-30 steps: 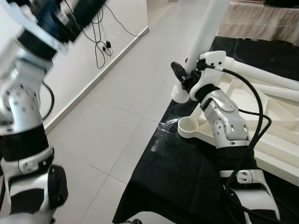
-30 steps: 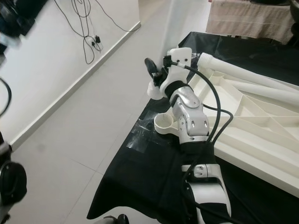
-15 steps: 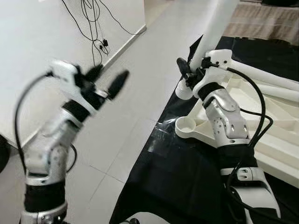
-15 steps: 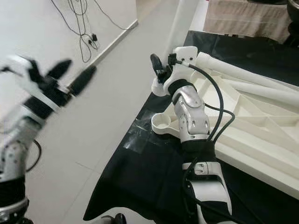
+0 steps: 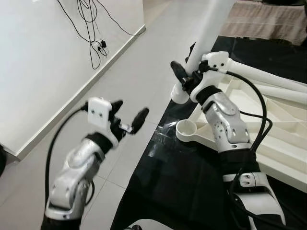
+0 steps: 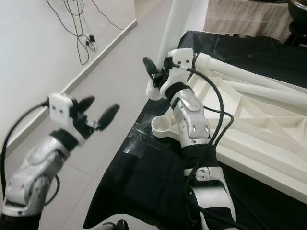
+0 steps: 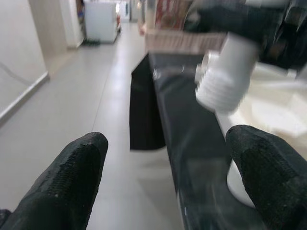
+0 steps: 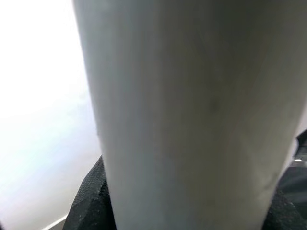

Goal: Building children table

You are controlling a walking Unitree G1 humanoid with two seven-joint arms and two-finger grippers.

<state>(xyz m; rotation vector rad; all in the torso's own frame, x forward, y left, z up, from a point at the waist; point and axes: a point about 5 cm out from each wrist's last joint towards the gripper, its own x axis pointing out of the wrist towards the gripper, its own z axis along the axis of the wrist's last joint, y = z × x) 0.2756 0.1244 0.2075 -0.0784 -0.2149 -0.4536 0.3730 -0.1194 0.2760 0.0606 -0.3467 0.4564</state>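
The right end effector (image 5: 184, 79) grips a white table leg (image 5: 207, 36) near its lower end, its 2 black fingers closed around the tube; in the right wrist view the leg (image 8: 192, 115) stands directly between the fingertips. The leg rises steeply out of the top of the head views, and its threaded lower end (image 7: 225, 79) hangs just above and beside the round corner socket (image 5: 188, 129) of the table underside (image 6: 268, 129). This white, ribbed part lies flat on a black sheet (image 5: 182, 187) spread over a raised surface. 2 more white legs (image 6: 249, 76) rest across the ribbed part, behind the right arm.

The left end effector (image 5: 128, 117) is raised over the pale tiled floor (image 5: 129, 91), to the left of the black sheet and well apart from the leg. Its 2 fingers (image 7: 72, 177) are spread wide and hold nothing. In the left wrist view it faces the threaded end and the sheet's edge.

Black cables (image 5: 93, 28) hang down the white wall (image 5: 43, 62) at far left.
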